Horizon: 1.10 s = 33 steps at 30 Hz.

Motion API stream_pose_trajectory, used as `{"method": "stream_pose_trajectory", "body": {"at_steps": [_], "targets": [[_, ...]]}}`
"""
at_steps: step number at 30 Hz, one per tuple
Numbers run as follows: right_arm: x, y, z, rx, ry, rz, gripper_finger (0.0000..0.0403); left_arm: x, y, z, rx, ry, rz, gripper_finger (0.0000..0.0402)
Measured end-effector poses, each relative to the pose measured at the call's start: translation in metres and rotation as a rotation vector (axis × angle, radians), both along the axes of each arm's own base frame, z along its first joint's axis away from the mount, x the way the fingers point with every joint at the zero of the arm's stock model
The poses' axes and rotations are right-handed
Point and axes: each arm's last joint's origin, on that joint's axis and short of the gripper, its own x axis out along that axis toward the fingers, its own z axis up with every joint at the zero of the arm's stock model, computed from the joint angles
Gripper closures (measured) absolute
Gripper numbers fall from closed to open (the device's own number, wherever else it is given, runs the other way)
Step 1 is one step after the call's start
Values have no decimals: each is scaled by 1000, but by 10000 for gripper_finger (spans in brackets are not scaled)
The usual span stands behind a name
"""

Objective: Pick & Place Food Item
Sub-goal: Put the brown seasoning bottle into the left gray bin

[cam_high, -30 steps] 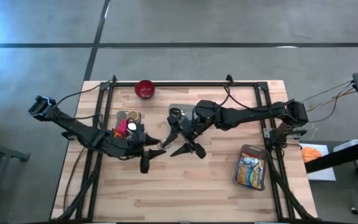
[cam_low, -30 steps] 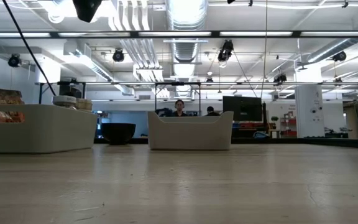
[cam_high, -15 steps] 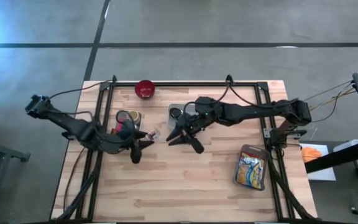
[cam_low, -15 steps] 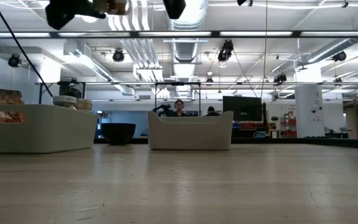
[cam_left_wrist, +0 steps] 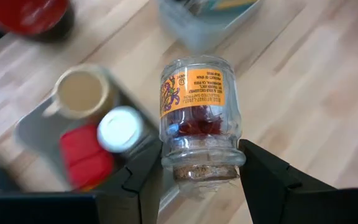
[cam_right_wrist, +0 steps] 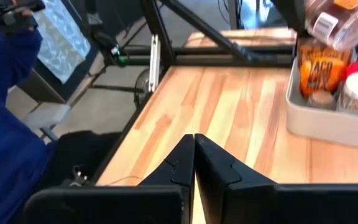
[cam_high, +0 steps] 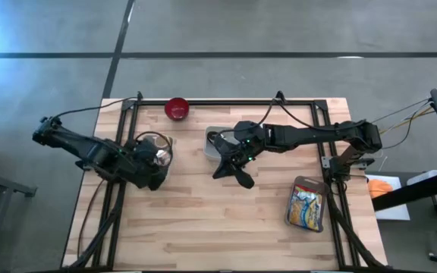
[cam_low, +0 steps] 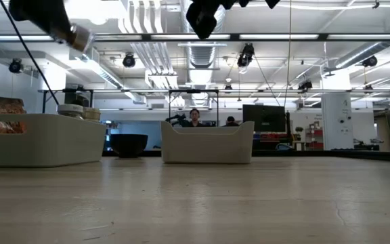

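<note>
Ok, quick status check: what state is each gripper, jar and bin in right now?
left gripper: shut on the glass jar, held above the left bin
glass jar: held, tilted, part full of red contents
right gripper: shut, empty, over bare table
left bin: holding a tan-topped container, a white-lidded one and a red item
middle bin: upright on the table, contents unclear
snack bag: lying flat by the table's right edge

My workspace was a pale wooden plank table (cam_high: 226, 220) edged by a black metal frame (cam_high: 226, 102). On it sat a small red bowl (cam_high: 177, 108) near the far edge, a grey tray (cam_high: 146, 142) of jars and containers toward my left side, another grey bin (cam_high: 212, 140) near the middle, and a clear tub (cam_high: 307, 206) of colourful packaged food toward my right.
</note>
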Motion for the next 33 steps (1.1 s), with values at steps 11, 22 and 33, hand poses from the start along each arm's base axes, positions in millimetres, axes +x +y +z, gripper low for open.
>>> {"method": "stream_pose_trajectory", "body": {"at_steps": [11,22,33], "targets": [[-3,-1,-6,-25,64,-6,394,13,11,-29,-103,441,95,231],[-3,-3,-6,-42,57,-9,394,25,36,-38,-372,595,123,231],[-3,-3,-7,-42,59,-10,394,26,71,-38,-580,569,274,231]]}}
